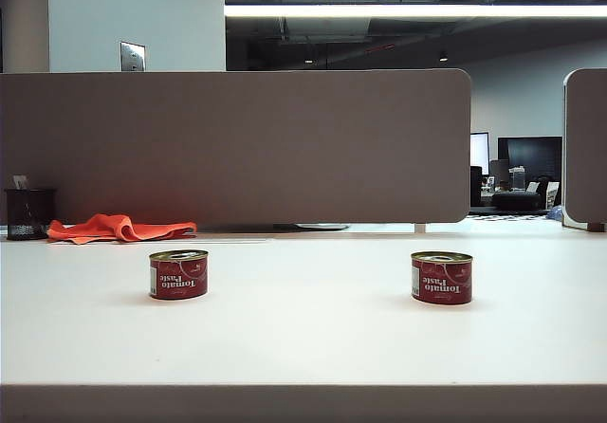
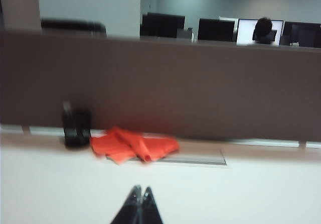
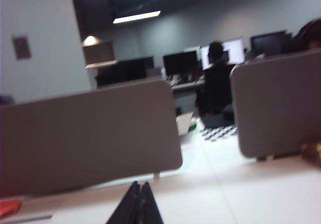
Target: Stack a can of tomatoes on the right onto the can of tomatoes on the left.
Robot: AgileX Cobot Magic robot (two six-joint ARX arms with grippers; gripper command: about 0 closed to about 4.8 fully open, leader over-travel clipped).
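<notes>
In the exterior view, two tomato cans stood upright on the white surface (image 1: 303, 347), well apart. The left can (image 1: 178, 274) sat at about nine o'clock from the middle of the surface, and the right can (image 1: 442, 278) at about three o'clock. Behind the left can, toward eleven o'clock, an orange cloth (image 1: 119, 228) lay crumpled just beside a dark mesh cup (image 1: 29, 213), both in front of a grey divider panel (image 1: 237, 148). Neither arm showed here.

In the left wrist view, the left claw (image 2: 140, 196) was pressed together, its tips meeting in a point above bare surface. Past it lay the orange cloth (image 2: 134, 144), touching the dark cup (image 2: 76, 128), with the divider (image 2: 200, 88) behind. No can appeared.

In the right wrist view, blurred, the right claw (image 3: 139, 193) was likewise pressed together, gripping nothing. Beyond it stood the divider (image 3: 90, 133) and a second panel (image 3: 278, 108). No can showed here either.
</notes>
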